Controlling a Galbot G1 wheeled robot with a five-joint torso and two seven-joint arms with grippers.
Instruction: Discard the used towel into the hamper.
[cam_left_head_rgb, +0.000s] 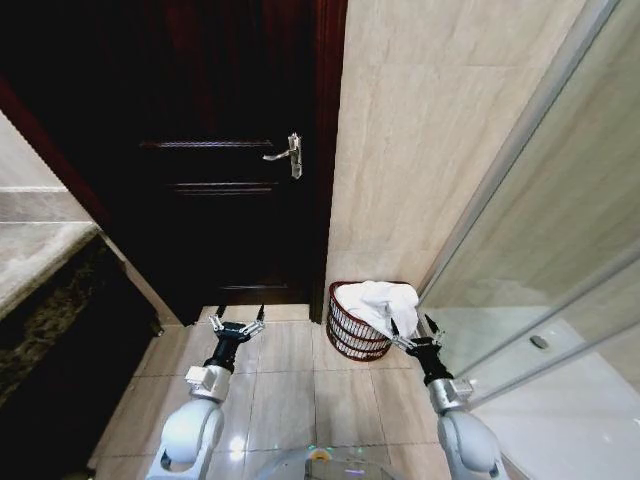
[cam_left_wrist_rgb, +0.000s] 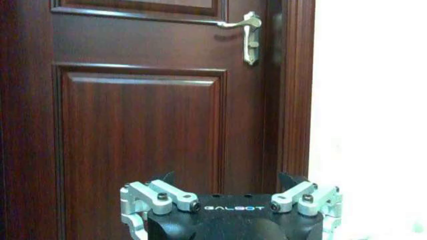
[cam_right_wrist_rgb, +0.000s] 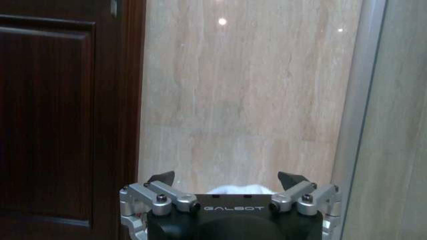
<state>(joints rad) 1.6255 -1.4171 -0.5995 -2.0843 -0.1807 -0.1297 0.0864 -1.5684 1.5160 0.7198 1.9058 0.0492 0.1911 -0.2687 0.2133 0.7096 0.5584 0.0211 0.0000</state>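
Note:
The hamper (cam_left_head_rgb: 352, 335), a round reddish-brown openwork basket, stands on the tiled floor in the corner between the door frame and the beige wall. A white towel (cam_left_head_rgb: 385, 303) lies in it, bunched up and draped over its right rim. My right gripper (cam_left_head_rgb: 411, 325) hangs open and empty just in front of the hamper's right side, level with the towel. In the right wrist view the gripper (cam_right_wrist_rgb: 227, 179) is open, and a bit of the towel (cam_right_wrist_rgb: 240, 190) peeks over its body. My left gripper (cam_left_head_rgb: 237, 320) is open and empty, facing the door (cam_left_wrist_rgb: 140, 135).
A dark wooden door (cam_left_head_rgb: 220, 150) with a silver lever handle (cam_left_head_rgb: 288, 155) is shut straight ahead. A glass shower partition (cam_left_head_rgb: 540, 250) runs along the right. A stone counter (cam_left_head_rgb: 40, 260) stands at the left. Beige floor tiles (cam_left_head_rgb: 290, 370) lie between my arms.

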